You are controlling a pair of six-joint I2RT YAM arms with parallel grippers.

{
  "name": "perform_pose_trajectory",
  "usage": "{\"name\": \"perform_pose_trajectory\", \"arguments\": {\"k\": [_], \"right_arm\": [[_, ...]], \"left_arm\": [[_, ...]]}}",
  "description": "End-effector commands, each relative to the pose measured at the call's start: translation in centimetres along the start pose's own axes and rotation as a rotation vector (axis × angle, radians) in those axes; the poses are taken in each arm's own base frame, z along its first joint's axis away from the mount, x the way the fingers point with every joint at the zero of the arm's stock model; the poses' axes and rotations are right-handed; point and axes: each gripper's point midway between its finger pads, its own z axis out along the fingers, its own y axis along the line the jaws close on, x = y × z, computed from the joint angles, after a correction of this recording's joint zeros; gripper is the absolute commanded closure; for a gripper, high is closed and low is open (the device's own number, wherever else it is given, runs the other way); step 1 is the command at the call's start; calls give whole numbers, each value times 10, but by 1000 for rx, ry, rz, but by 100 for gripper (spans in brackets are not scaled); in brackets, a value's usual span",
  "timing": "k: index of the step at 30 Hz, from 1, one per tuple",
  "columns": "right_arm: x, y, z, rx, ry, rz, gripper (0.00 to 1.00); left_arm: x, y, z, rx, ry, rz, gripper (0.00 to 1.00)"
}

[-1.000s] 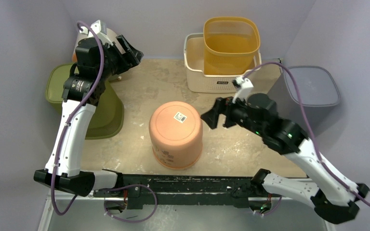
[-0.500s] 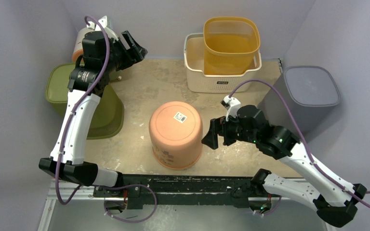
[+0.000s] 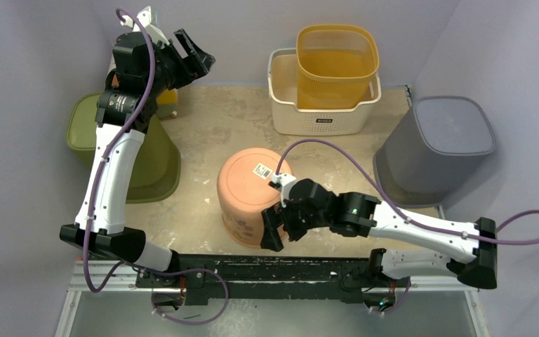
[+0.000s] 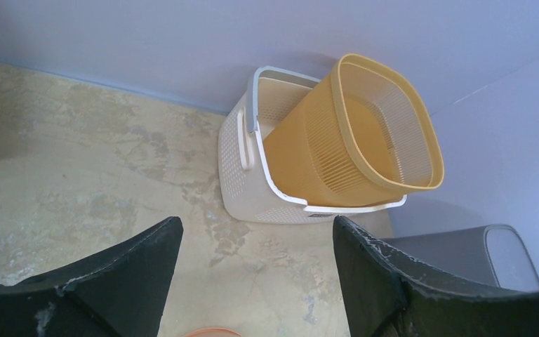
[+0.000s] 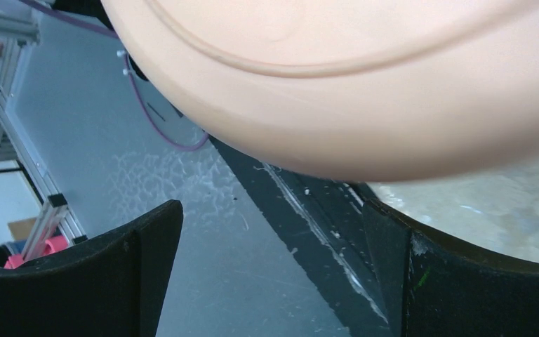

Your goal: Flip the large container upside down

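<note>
Jaws apart on both: right gripper (image 3: 275, 226) beside the peach container (image 3: 249, 191), left gripper (image 3: 194, 59) far back

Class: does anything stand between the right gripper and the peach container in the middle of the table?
Nothing visible does. The right gripper, fingers open, sits right at the peach container's near side by its rim, with no object between them.

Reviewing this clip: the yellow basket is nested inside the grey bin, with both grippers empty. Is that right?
Not quite. The yellow basket is nested inside the white basket, as the top external view shows. Both grippers are empty.
</note>
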Motion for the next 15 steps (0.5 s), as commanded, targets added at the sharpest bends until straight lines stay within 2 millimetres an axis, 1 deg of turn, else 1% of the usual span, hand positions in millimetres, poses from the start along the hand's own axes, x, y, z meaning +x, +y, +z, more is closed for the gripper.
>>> {"name": "perform_pose_trajectory", "arguments": {"k": [1,3,4,6,8,10,11,12,15], "right_arm": [[-30,-10,17,162,-173,180,0],[-41,-25,20,253,-253,275,0],[-48,-33,21,291,-297,295,0],[-62,-41,26,334,-377,318,0],[-72,-42,37,355,-394,276,0],[-88,-44,48,409,-416,219,0],[-95,-45,56,437,-416,190,0],[-100,-48,68,476,-404,164,0],[-125,-46,90,515,-416,109,0]], "left_arm": [[-21,-21,-16,77,-76,5,24],[-21,-22,-20,82,-81,-1,24],[-21,-22,-23,85,-85,-4,24],[-22,-25,-29,97,-100,-12,24],[-22,-27,-33,107,-103,-20,24],[-23,-29,-36,118,-102,-22,24],[-24,-31,-38,125,-104,-22,24],[-25,-34,-40,133,-105,-24,24],[-32,-42,-50,158,-122,-27,24]]}}
